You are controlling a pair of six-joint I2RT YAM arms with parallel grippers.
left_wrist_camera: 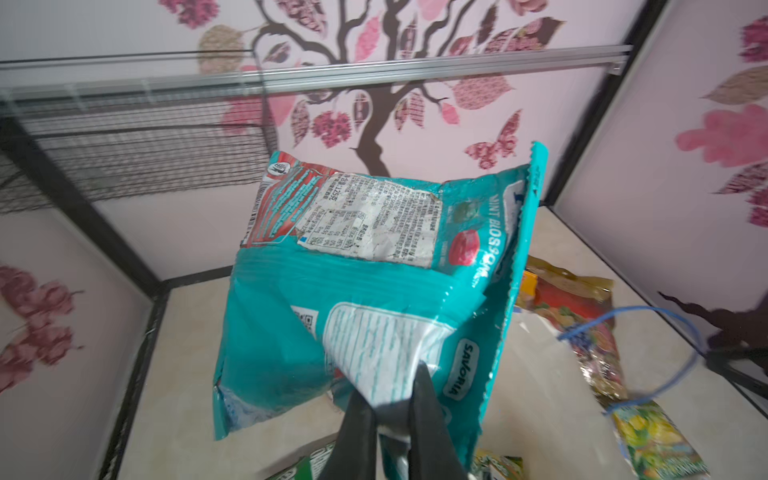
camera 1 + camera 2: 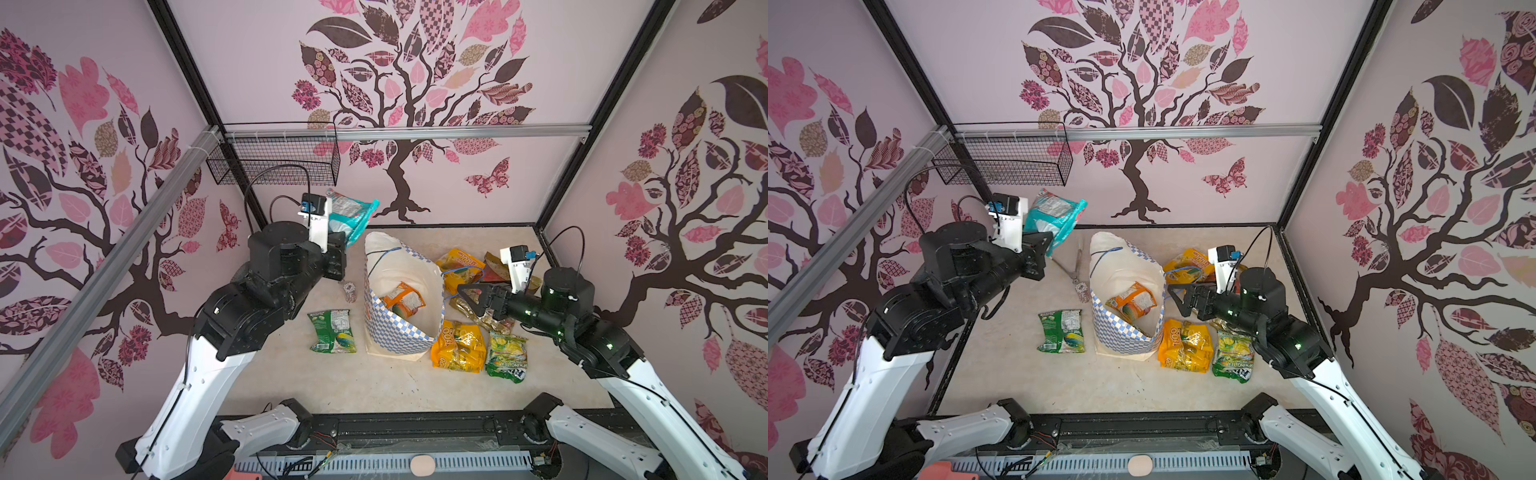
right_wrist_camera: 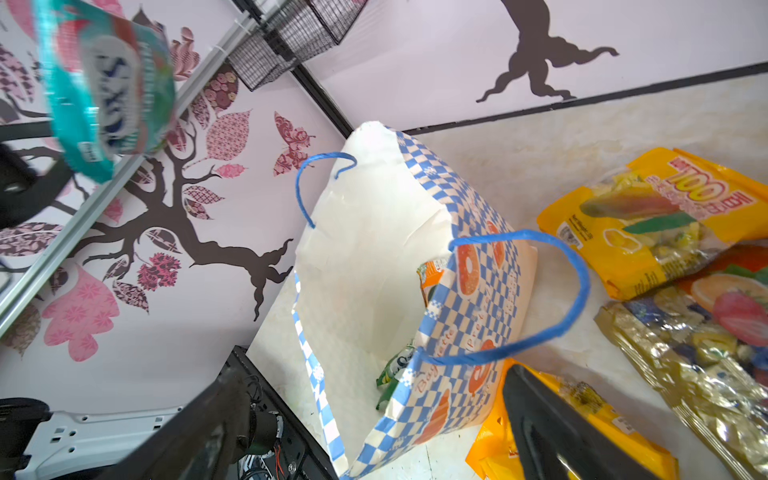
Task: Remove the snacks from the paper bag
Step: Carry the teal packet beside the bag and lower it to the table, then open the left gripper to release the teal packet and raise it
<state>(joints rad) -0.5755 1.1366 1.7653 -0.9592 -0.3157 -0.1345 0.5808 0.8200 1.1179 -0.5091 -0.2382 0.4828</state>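
Pale pink walls [image 2: 257,62], dark tree decal [image 2: 401,174] at 12 o'clock. Black wire basket [image 2: 274,162] at 11 o'clock, on aluminium rail [image 2: 415,133]. Floor [image 2: 374,382] beige, perhaps marbled; light even.

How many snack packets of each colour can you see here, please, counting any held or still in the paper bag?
Yellow-orange packets: 2
Green packets: 2
Teal packet, in the left gripper: 1
Orange packet, inside the paper bag: 1
Gold-red packet: 1
Total: 7

Checked paper bag [image 2: 395,332] stands open (orange packet [image 2: 405,299] inside); teal packet [image 2: 355,212] aloft.
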